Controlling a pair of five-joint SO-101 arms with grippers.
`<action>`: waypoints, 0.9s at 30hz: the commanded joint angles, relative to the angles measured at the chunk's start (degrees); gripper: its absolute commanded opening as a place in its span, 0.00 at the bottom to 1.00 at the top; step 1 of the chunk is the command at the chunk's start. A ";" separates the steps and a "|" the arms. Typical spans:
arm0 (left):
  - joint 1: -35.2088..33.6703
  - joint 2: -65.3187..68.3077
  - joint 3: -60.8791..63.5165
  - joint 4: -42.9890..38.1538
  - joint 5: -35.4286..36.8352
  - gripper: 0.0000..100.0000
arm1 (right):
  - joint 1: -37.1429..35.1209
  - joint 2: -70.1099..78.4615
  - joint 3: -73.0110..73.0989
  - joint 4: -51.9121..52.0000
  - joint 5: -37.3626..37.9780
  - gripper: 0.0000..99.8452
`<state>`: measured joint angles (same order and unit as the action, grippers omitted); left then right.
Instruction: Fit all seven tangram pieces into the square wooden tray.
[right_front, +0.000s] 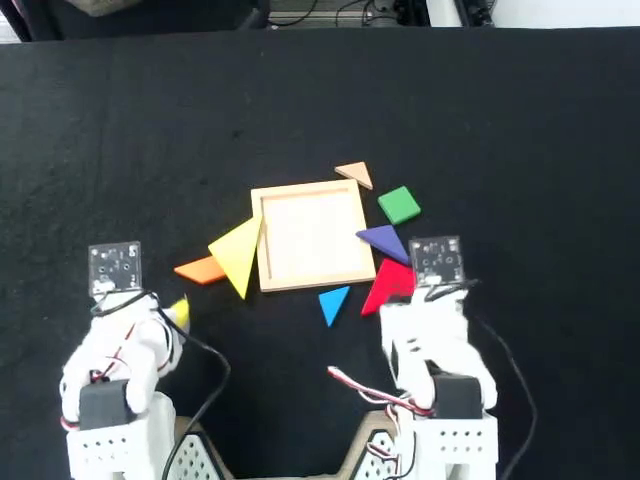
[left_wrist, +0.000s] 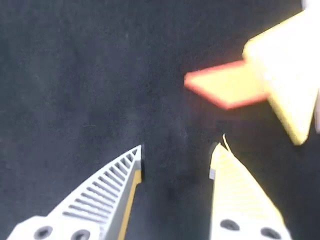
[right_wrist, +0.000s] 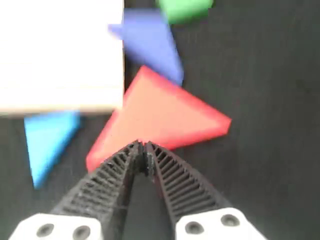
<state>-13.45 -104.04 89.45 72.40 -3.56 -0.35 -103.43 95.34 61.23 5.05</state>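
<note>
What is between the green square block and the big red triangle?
The purple triangle piece lies between them, as the high view shows.

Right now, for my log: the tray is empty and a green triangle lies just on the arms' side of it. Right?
No: the high view shows that triangle is blue, not green. The tray is empty, with the triangle just on the arms' side.
</note>
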 joint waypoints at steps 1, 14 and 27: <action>-0.84 -0.18 -6.37 -5.80 -0.09 0.23 | -0.70 -3.03 -5.85 -11.25 -0.35 0.01; -2.86 -0.18 -40.04 -6.86 0.26 0.23 | 3.43 -4.09 -23.34 -17.32 0.09 0.01; -3.03 3.16 -61.49 -0.97 0.35 0.23 | 3.34 -3.91 -47.60 -17.85 -0.26 0.01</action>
<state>-16.09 -103.78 34.07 71.25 -3.56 2.55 -103.52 53.41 44.79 4.97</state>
